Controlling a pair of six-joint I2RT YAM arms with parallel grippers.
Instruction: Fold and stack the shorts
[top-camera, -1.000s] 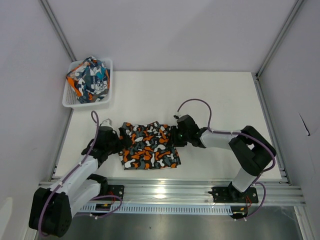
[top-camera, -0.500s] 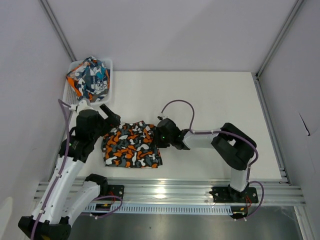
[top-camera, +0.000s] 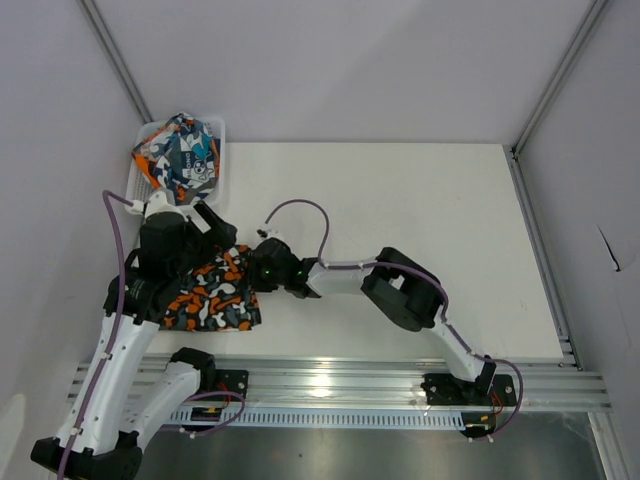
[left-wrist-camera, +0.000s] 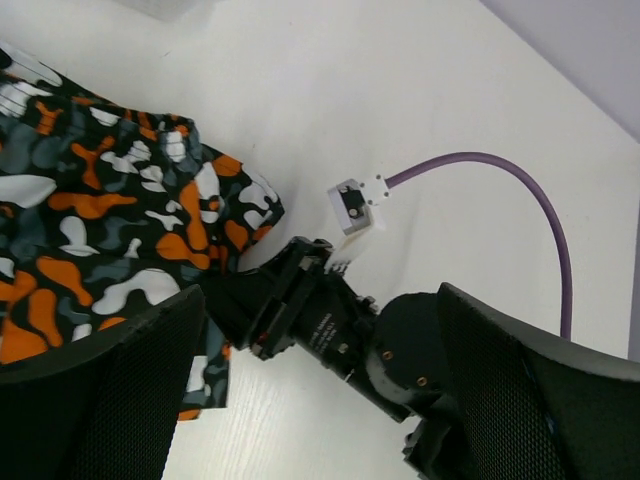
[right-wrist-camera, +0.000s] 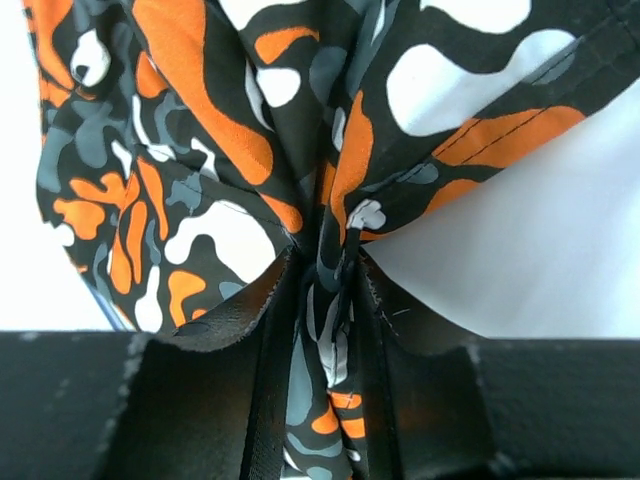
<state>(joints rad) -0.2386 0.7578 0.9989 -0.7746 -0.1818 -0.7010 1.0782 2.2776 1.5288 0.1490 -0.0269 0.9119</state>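
Folding is in hand: the right fingers (right-wrist-camera: 225, 315) pinch a bunched edge of the camouflage shorts (top-camera: 205, 298), which lie at the near-left corner of the counter (top-camera: 450, 220), while the left fingers (left-wrist-camera: 110, 400) hang wide open and empty above. Next, the right fingers likely need to let go of that edge and back away; the teal shorts (top-camera: 182, 155) sit in the basket (top-camera: 218, 140).

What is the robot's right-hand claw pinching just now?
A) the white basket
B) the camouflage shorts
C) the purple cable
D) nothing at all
B: in the right wrist view, the right gripper is closed on a bunched fold of the camouflage shorts.
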